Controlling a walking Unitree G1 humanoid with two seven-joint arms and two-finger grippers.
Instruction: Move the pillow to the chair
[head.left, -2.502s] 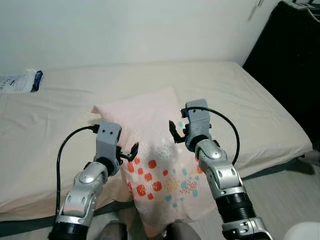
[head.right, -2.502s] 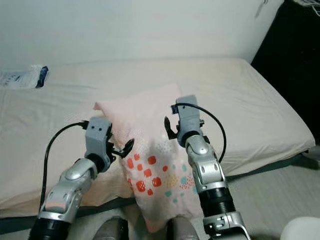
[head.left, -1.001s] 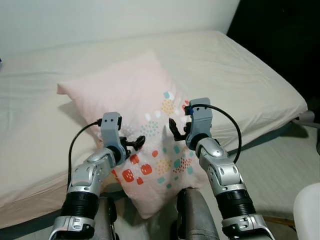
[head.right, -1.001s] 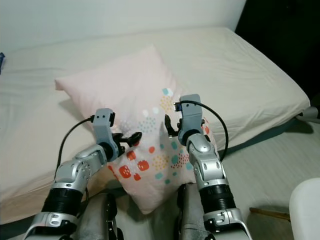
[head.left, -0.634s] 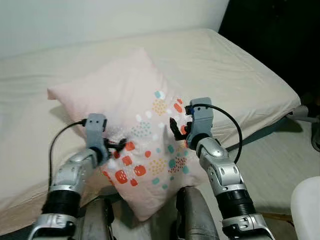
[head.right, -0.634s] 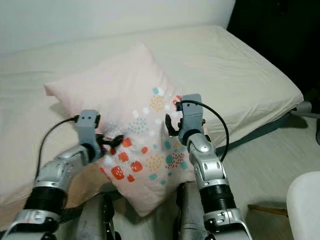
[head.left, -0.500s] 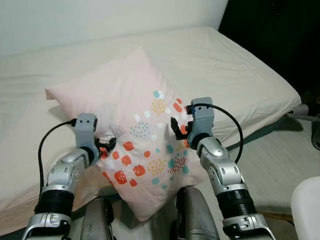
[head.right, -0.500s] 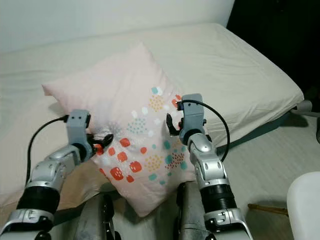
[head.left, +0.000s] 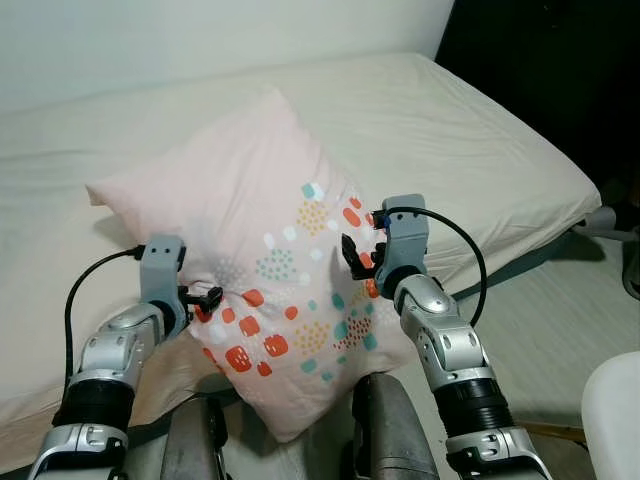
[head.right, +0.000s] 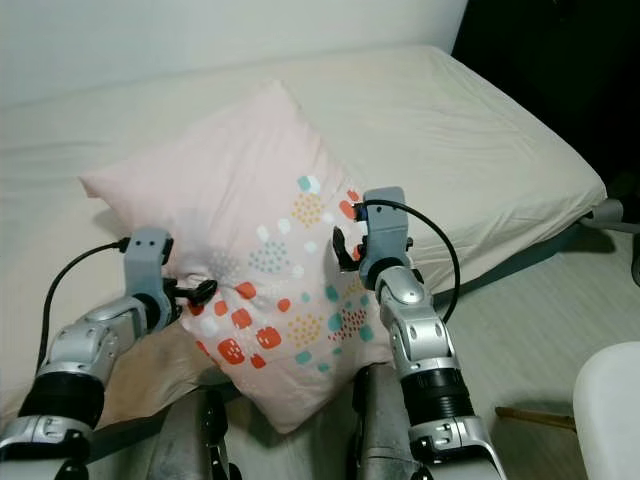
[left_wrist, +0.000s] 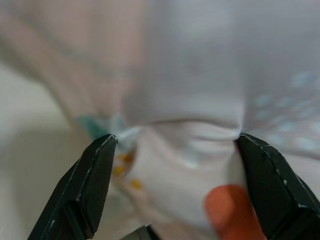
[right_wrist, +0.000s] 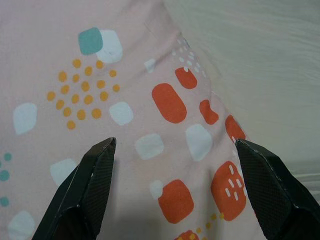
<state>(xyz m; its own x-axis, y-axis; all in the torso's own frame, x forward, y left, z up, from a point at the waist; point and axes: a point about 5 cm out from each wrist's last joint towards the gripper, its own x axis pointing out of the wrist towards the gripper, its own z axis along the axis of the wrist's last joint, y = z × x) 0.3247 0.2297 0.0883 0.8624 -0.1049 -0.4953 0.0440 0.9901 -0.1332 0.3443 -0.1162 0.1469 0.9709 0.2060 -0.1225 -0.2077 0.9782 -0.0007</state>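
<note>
Two grippers flank pillow (head.left: 255, 240) over bed (head.left: 480, 150): left gripper (head.left: 205, 300) open against fabric, right gripper (head.left: 357, 262) jaws spread wide, empty. A one-sided pinch could slip.

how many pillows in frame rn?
1. The pink patterned pillow stands propped at the near edge of the bed, between the left gripper and the right gripper. Nothing suggests another hidden.

Head eyes look down; wrists near pillow (head.left: 260, 250).
</note>
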